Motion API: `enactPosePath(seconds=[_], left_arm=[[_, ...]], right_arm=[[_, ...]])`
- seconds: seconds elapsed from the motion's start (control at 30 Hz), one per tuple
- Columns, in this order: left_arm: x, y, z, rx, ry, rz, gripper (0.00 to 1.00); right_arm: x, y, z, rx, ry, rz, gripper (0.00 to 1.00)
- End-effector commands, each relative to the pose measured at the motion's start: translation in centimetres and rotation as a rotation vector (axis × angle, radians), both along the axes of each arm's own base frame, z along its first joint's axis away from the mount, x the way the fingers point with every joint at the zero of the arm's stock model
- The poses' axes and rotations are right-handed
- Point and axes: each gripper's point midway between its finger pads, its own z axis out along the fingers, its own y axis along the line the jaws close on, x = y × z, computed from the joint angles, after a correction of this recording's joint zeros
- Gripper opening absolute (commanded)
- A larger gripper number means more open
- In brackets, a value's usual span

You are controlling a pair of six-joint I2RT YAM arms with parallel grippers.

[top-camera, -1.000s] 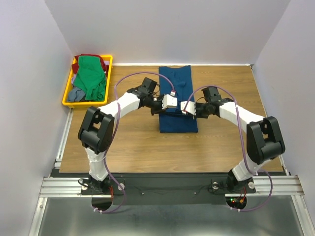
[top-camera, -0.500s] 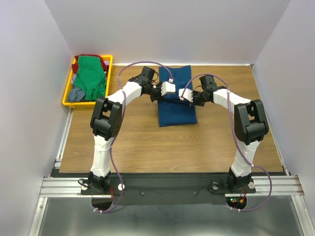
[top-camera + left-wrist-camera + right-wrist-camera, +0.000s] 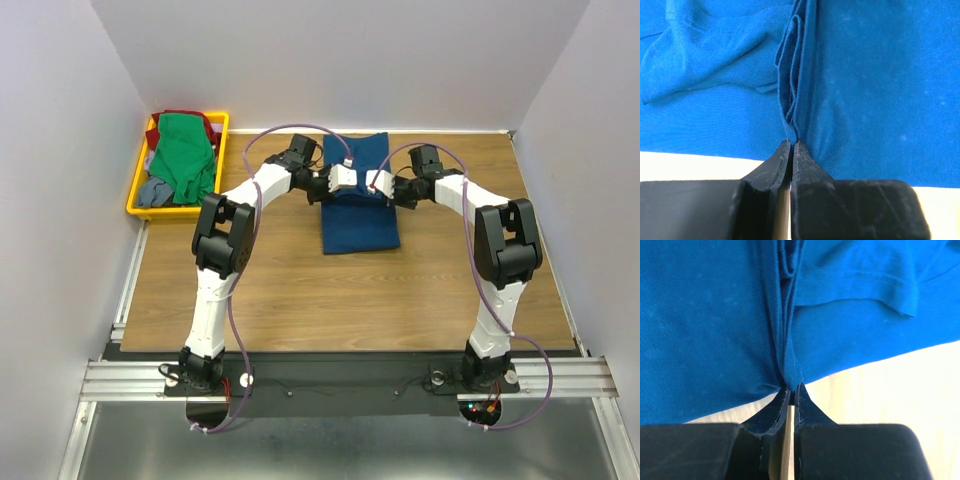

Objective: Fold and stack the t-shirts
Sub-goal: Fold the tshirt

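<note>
We pinch folds of the blue shirt (image 3: 360,225), right of the yellow tray (image 3: 160,211), tight in our left tool (image 3: 791,145) and right tool (image 3: 791,387).

1. You are looking through the top camera from high up behind the near edge of the table (image 3: 300,280). It is facing down and forward from far off, taking in the whole tabletop.
2. The left wrist camera is looking along the left gripper (image 3: 791,145), sitting very near the blue shirt (image 3: 865,75), which is filling most of its view.
3. The right wrist camera is looking along the right gripper (image 3: 791,389), just as near the same shirt.
4. All three views are sharing that shirt, and only the top one is showing it whole.
</note>
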Motion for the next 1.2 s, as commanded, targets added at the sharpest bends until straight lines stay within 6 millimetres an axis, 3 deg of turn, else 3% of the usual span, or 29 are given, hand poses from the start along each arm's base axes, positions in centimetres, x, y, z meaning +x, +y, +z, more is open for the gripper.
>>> enactPosePath(seconds=[0.0,0.2,0.33,0.43,0.47,0.53,0.67,0.73,0.77,0.8,0.87,0.97,1.0,1.1,1.17], left_arm=[[1.5,-0.3,4.6,-0.06,-0.093,-0.005,0.0],[2.4,-0.3,3.6,-0.044,-0.094,0.013,0.01],[3.8,-0.5,3.8,-0.04,-0.109,0.057,0.11],[4.2,-0.4,3.5,-0.037,-0.1,0.079,0.24],[4.1,-0.3,3.4,-0.033,-0.094,0.082,0.27],[4.4,0.2,3.7,-0.025,-0.102,0.097,0.3],[5.3,1.5,7.9,-0.122,-0.093,0.209,0.36],[5.0,2.1,9.2,-0.158,-0.073,0.238,0.45],[4.9,2.7,11.6,-0.214,-0.07,0.283,0.46],[4.4,2.6,12.7,-0.25,-0.055,0.283,0.46],[3.2,2.6,14.8,-0.339,0.009,0.353,0.46],[0.8,1.6,15.1,-0.43,0.189,0.38,0.43],[-0.1,1.2,14.5,-0.449,0.26,0.368,0.4],[-1.0,0.2,13.3,-0.51,0.425,0.405,0.34],[-1.6,-0.3,11.4,-0.538,0.552,0.444,0.33]], right_arm=[[2.4,-0.7,3.8,0.026,-0.104,-0.028,0.01],[3.1,-0.8,2.6,0.026,-0.084,-0.044,0.01],[3.8,-1.6,1.2,-0.001,-0.066,-0.08,0.02],[4.8,-1.7,1.1,0.01,-0.057,-0.135,0.28],[5.7,-1.5,2.3,0.028,-0.079,-0.157,0.4],[6.3,-1.5,3.8,0.066,-0.082,-0.211,0.43],[7.0,-2.0,7.7,0.148,-0.104,-0.321,0.48],[6.6,-2.1,8.9,0.201,-0.084,-0.386,0.5],[6.1,-2.3,10.6,0.234,-0.093,-0.406,0.5],[5.3,-2.0,10.4,0.272,-0.051,-0.438,0.52],[4.1,-1.8,11.9,0.326,-0.032,-0.459,0.52],[2.3,-0.1,12.0,0.445,0.099,-0.493,0.42],[1.5,1.0,12.1,0.515,0.182,-0.496,0.35],[0.1,2.9,10.5,0.599,0.363,-0.519,0.26],[-0.6,4.2,9.6,0.65,0.474,-0.499,0.23]])
